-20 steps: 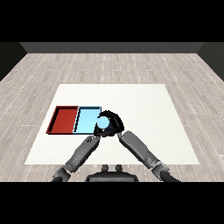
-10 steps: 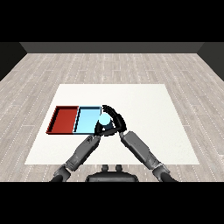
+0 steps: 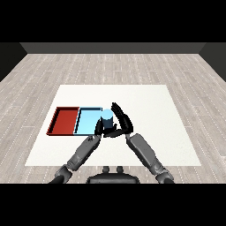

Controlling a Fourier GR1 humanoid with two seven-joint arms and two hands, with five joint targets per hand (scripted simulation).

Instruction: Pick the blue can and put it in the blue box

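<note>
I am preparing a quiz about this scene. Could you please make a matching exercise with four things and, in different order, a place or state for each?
Things:
1. red tray
2. light blue tray
3. blue can
4. right hand

Places or states:
A. at the light blue tray's right edge, between the two hands
B. furthest to the left on the table
C. fingers spread, right of the can
D. between the red tray and the can

Pairs: 1-B, 2-D, 3-A, 4-C
</note>
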